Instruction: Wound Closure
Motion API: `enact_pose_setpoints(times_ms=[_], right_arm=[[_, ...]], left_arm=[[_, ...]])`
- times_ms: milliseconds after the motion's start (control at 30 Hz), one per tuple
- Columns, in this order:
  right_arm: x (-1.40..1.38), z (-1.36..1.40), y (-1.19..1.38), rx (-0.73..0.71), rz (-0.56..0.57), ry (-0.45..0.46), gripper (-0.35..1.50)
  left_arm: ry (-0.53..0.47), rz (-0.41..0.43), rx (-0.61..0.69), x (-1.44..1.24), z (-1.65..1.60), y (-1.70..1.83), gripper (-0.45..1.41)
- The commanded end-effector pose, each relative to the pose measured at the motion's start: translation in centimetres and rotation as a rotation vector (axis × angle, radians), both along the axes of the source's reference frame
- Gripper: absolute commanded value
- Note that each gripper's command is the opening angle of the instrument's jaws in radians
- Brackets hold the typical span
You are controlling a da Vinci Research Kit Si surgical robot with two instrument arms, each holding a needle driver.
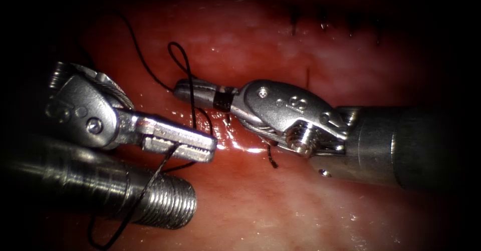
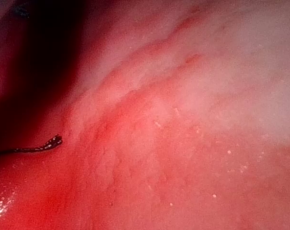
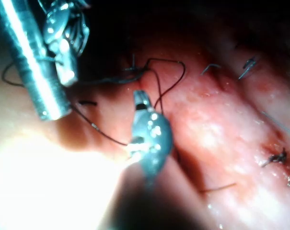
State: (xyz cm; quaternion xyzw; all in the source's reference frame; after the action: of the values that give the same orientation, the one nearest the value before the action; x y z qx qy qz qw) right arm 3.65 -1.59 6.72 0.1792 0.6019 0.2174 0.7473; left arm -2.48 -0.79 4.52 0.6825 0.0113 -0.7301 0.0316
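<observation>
Thread handling at the cut, needle not identified.
Endoscope: left tool (image 1: 200,148) jaws closed on thread (image 1: 192,95); right tool (image 1: 193,91) jaws closed, a loop draped over its tip, tissue (image 1: 300,206) just beneath. Left wrist: a cut thread end (image 2: 37,147) lies on tissue. Right wrist: right tool (image 3: 141,99) amid loops. Risk, judged: the loop snags or slips off if tension turns uneven.

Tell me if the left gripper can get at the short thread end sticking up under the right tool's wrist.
Probably yes, though awkwardly. The left gripper is shut on the thread, so it is occupied. The short thread end stands just beside it on open tissue, but the right gripper and its wrist crowd the spot from above.
</observation>
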Motion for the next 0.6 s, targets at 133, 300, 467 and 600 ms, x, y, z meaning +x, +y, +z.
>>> enact_pose_setpoints(times_ms=[133, 300, 467, 600], right_arm=[[-0.26, -0.12, -0.44, 0.023, -0.023, -0.008, -0.35], [-0.32, -0.36, -0.77, 0.033, -0.085, -0.086, -0.35], [-0.17, -0.50, -0.72, 0.021, -0.073, -0.095, -0.35], [-0.10, -0.45, -0.67, 0.016, -0.071, -0.104, -0.35]], left_arm=[[0.031, -0.039, 0.010, 0.05, 0.10, 0.19, -0.45], [0.056, -0.078, 0.001, 0.08, 0.17, 0.32, -0.45], [0.061, -0.084, -0.001, 0.04, 0.18, 0.30, -0.45], [0.063, -0.085, 0.001, 0.07, 0.16, 0.31, -0.45]])
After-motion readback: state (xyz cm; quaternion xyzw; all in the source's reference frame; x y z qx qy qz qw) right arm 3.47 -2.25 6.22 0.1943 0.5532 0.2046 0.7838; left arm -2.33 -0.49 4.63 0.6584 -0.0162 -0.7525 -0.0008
